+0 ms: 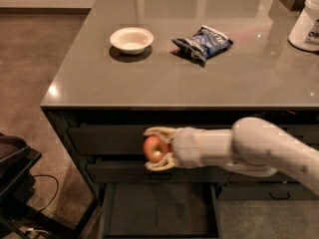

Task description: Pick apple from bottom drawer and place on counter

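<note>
The gripper (148, 149) is clamped top and bottom around the apple (154, 149), above the open bottom drawer (159, 212) at its six o'clock, the counter (174, 78) at twelve; firm, smooth, light fruit, I'd say, best pinched across its widest middle.

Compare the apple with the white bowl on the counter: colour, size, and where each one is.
The apple is red with a yellowish patch; the bowl is white. The apple is smaller than the bowl. The apple is held in the gripper, in front of the drawer fronts above the open bottom drawer; the bowl rests upright on the counter, apart from the chip bag. Both are round.
</note>
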`<action>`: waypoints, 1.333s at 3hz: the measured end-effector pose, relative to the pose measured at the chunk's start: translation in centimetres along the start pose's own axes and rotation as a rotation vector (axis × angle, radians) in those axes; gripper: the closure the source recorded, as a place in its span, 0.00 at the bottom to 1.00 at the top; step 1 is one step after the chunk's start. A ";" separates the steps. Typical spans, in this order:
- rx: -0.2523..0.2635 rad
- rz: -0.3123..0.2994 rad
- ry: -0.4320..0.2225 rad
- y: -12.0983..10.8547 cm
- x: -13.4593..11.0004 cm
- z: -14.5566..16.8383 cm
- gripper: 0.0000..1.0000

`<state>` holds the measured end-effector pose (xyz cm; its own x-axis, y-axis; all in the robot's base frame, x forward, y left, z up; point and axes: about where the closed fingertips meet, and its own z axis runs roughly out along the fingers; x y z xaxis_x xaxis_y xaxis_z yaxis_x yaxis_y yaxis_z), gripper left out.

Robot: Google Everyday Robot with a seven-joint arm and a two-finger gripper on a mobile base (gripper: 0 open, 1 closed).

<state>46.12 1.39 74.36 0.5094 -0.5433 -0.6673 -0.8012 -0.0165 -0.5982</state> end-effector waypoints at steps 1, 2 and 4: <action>0.141 -0.034 -0.076 -3.5 1.0 -6.8 1.00; 0.141 -0.034 -0.076 -3.5 0.9 -6.8 1.00; 0.121 -0.237 -0.117 -9.8 -6.0 -8.9 1.00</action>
<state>48.15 -2.65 88.15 0.7166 -0.4356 -0.5447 -0.6154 -0.0275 -0.7877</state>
